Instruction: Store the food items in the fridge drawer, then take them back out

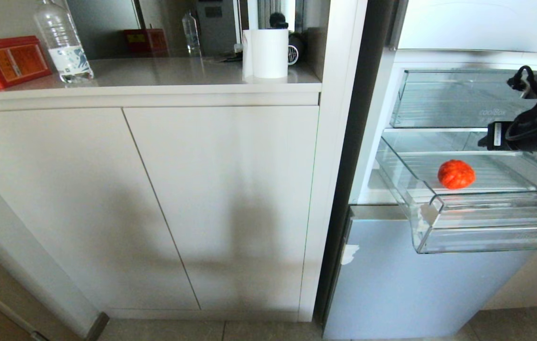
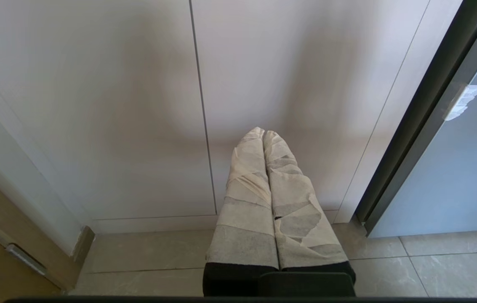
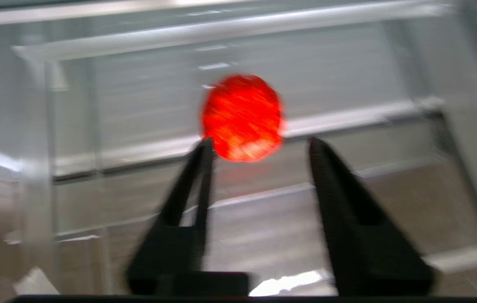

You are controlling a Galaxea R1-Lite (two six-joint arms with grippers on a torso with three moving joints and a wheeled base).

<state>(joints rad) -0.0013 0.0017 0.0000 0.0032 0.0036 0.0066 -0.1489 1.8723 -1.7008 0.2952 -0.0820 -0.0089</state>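
Note:
One food item [image 1: 456, 174], a lumpy orange-red ball, lies on the ribbed floor of the fridge drawer [image 1: 486, 227], which is pulled out of the open fridge. My right gripper [image 1: 486, 139] reaches in from the right, just above and behind the ball. In the right wrist view the right gripper [image 3: 260, 143] is open, and the ball [image 3: 242, 115] sits just beyond its black fingertips [image 3: 204, 147], not gripped. My left gripper [image 2: 263, 134] is shut, its taped fingers pressed together. It hangs low in front of the cabinet doors, holding nothing.
Above the open drawer sits a second clear drawer with lettering [image 1: 453, 99]. Below it is the fridge's closed lower door [image 1: 415, 284]. Left of the fridge, white cabinet doors [image 1: 154, 199] stand under a counter holding a water bottle [image 1: 63, 42], a red box [image 1: 5, 61] and a white roll [image 1: 268, 53].

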